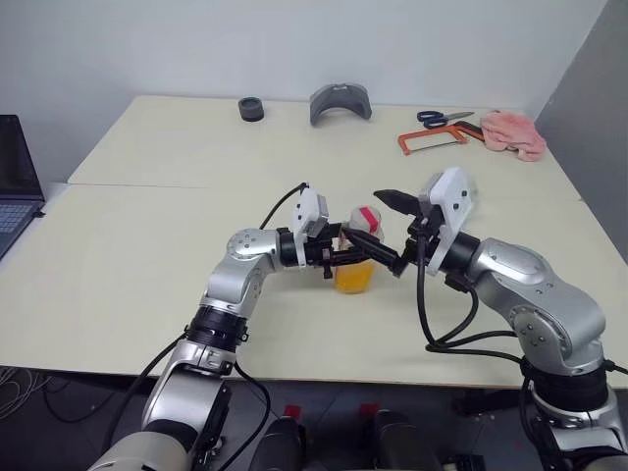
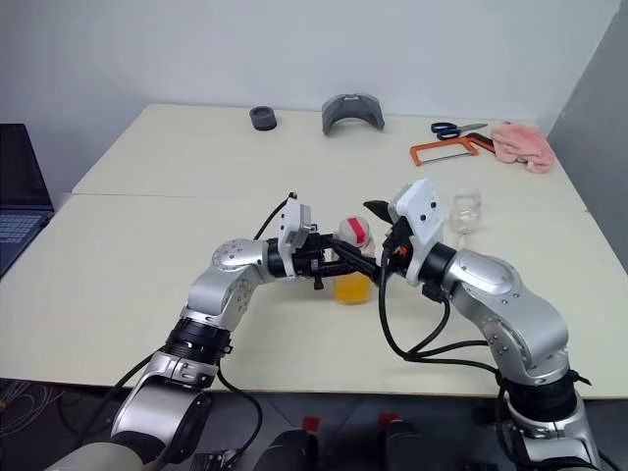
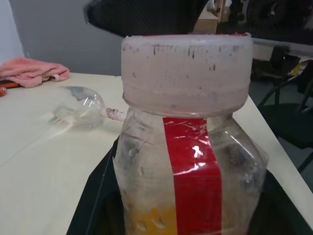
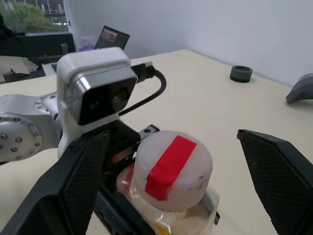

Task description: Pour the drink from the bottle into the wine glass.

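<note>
The bottle (image 1: 355, 257) is held upright above the table's middle, a small clear one with a red strip and a pale pinkish cap (image 4: 171, 169). Orange drink (image 1: 353, 278) fills its lower part. My left gripper (image 1: 381, 257) reaches in from the left, level, and is shut on the bottle's body. My right gripper (image 1: 394, 231) comes from the right and is open, its two black fingers (image 4: 276, 171) standing on either side of the cap without touching it. The wine glass (image 2: 466, 210) lies empty on its side on the table behind my right gripper, and the left wrist view shows its bowl (image 3: 80, 112) past the bottle.
Along the table's far edge lie a black ring (image 1: 251, 108), a grey curved piece (image 1: 340, 102), scissors (image 1: 444, 119), an orange-framed saw (image 1: 432, 140) and a pink cloth (image 1: 512, 132). A laptop (image 1: 15, 177) sits at the far left.
</note>
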Robot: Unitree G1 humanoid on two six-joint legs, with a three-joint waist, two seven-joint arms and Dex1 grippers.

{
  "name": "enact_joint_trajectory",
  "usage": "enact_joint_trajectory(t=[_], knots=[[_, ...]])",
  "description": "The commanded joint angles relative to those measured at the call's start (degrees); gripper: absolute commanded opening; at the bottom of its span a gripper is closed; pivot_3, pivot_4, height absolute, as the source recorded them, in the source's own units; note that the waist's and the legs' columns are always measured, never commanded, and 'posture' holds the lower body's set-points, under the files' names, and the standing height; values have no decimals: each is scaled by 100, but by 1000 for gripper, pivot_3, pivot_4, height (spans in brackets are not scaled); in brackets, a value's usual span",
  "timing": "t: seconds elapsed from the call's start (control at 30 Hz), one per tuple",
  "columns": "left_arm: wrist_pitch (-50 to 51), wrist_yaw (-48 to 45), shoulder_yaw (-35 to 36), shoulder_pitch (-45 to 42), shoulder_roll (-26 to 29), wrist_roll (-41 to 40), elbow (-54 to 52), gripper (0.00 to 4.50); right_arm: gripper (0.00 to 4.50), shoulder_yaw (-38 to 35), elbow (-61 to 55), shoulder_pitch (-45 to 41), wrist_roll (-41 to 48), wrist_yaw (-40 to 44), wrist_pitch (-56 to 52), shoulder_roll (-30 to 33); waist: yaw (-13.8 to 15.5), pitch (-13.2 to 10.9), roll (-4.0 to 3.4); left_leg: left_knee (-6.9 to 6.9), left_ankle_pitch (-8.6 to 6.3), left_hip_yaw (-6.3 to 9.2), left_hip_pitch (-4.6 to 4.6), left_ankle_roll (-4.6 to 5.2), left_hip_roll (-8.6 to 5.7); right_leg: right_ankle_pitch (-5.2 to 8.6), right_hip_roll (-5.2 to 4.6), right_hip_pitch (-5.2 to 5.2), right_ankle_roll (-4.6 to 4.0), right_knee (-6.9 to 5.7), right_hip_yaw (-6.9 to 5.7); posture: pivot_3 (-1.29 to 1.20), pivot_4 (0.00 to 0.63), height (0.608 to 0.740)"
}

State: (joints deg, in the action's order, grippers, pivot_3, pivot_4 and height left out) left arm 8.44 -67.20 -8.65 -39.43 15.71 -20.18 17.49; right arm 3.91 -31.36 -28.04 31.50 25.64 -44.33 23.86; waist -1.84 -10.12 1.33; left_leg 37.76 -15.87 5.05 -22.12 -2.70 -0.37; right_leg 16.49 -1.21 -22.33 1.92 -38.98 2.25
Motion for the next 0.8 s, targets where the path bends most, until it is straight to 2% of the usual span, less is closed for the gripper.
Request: enact_joint_trajectory(t=[0.03,0.1,0.27,0.3,0.43,0.57,0.67,0.73,0.8], knots=[[-154,-50,32,-77,-23,-21,-181,1796,4316,-48,-6,-68,-41,-19,79,-15,3,0,0,0,0,0,0,0,0,0,-1,0,0,0,0,0,150,740],[-185,-23,55,-64,-21,-9,-186,1796,3871,-18,42,-39,-48,31,51,13,3,0,0,0,0,0,0,0,0,0,-3,0,0,0,1,0,150,740],[-232,19,77,-70,-31,3,-171,1796,2071,7,103,-32,-84,144,99,4,-3,-1,-1,0,0,-1,0,1,0,0,0,-1,0,0,1,0,150,740],[-237,19,82,-74,-34,4,-166,1793,1880,26,107,-34,-86,190,107,20,-2,-1,-1,0,0,0,0,1,0,0,0,-1,0,0,0,0,150,740],[-232,-46,85,-87,-22,-12,-165,1785,1891,149,119,-56,-65,707,328,192,0,-1,-1,0,0,0,0,1,0,0,-1,-1,0,0,1,0,150,740],[-194,-372,3,-186,55,3,-64,1773,1891,472,613,-474,-239,2430,1267,917,-4,-7,-8,1,-1,-10,0,1,-5,0,0,0,0,1,1,0,150,740],[-172,-684,-76,-251,124,34,-2,1768,1891,718,1331,-1135,-381,3699,1851,1373,-12,-20,-19,2,-1,-26,3,2,-7,0,6,0,1,1,-1,0,150,740],[-204,-772,-97,-288,124,62,55,1768,1891,785,1752,-1537,-388,4211,1984,1472,-18,-25,-22,3,-1,-29,3,3,-3,0,11,-1,0,0,-2,0,150,740],[-227,-750,-77,-310,75,73,110,1768,1891,754,1930,-1708,-343,4372,1830,1532,-14,-25,-22,2,-1,-28,2,3,0,0,11,-1,-1,0,-5,0,150,740]])
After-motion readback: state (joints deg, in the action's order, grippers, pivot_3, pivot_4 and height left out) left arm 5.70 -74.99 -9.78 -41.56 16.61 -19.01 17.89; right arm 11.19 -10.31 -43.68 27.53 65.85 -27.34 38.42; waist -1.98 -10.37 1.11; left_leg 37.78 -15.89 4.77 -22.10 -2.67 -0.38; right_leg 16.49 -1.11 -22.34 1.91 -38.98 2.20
